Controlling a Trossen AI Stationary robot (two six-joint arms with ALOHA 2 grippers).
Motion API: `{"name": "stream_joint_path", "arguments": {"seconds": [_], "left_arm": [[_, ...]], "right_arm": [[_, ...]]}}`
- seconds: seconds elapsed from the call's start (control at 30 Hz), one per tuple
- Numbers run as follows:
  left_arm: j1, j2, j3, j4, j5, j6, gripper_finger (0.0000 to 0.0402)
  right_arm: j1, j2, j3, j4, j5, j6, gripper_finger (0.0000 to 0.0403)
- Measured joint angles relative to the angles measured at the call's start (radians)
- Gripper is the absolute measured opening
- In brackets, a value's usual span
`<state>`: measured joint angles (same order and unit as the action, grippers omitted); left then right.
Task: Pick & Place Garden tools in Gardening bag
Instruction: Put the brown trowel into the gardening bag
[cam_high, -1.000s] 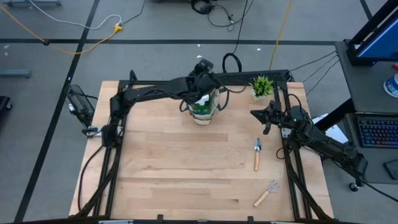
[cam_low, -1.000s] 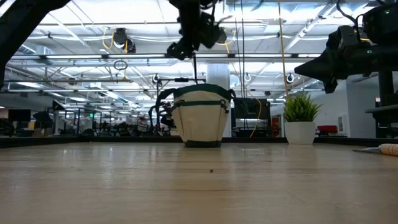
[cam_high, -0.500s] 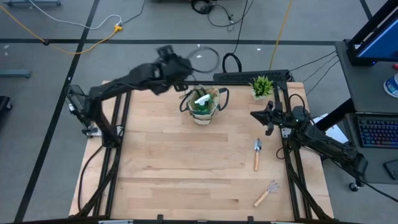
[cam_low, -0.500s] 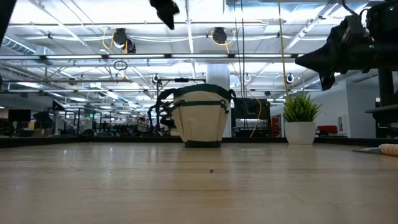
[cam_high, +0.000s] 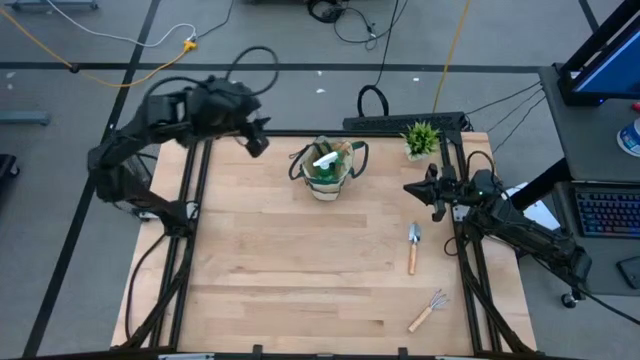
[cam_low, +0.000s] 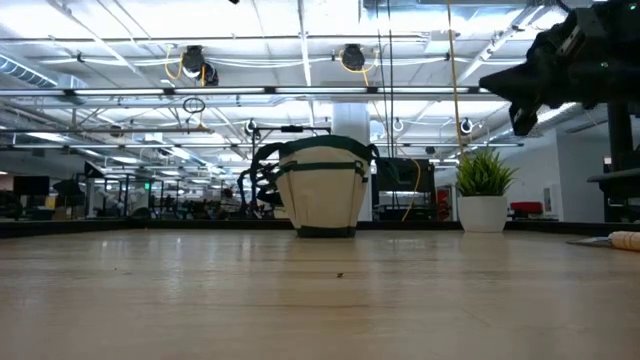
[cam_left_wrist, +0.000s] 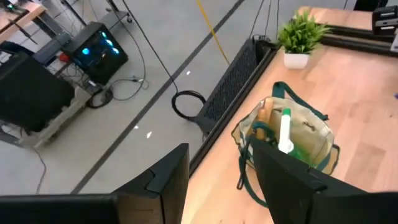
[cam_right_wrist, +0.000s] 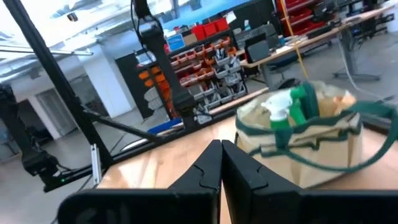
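My left gripper (cam_high: 256, 140) hangs with its fingers apart and nothing between them, above the table's back edge, with the gardening bag (cam_high: 326, 171) off to its right holding the green spray bottle (cam_left_wrist: 285, 129). My right gripper (cam_high: 412, 186) has its fingers pressed together and empty, the bag well to its left. Near it on the table lie a trowel (cam_high: 413, 247) and, farther off, the hand rake (cam_high: 428, 310).

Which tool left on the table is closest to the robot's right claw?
The trowel, with its metal blade and wooden handle, lies just in front of the right gripper. The hand rake, with its splayed prongs, lies farther off, near the table's front edge.
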<state>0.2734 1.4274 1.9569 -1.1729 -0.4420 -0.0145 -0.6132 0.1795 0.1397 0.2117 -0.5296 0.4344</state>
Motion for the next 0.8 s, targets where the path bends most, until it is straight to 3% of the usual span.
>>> {"name": "stream_joint_path", "arguments": {"seconds": [0.13, 0.33, 0.53, 0.8], "left_arm": [[-0.011, -0.102, -0.128, 0.050, -0.001, -0.049, 0.0184], [-0.049, -0.289, -0.406, 0.216, -0.003, -0.120, 0.0184], [-0.093, -0.455, -0.670, 0.411, -0.023, -0.157, 0.0184], [-0.132, -0.606, -0.923, 0.521, -0.083, -0.222, 0.0184]], "right_arm": [[0.000, 0.000, 0.071, -0.066, 0.000, -0.021, 0.0000], [0.000, 0.024, 0.260, -0.376, 0.002, -0.126, 0.0000], [0.000, 0.096, 0.448, -0.678, 0.004, -0.192, 0.0000], [0.000, 0.212, 0.624, -0.893, 0.010, -0.193, 0.0000]]}}
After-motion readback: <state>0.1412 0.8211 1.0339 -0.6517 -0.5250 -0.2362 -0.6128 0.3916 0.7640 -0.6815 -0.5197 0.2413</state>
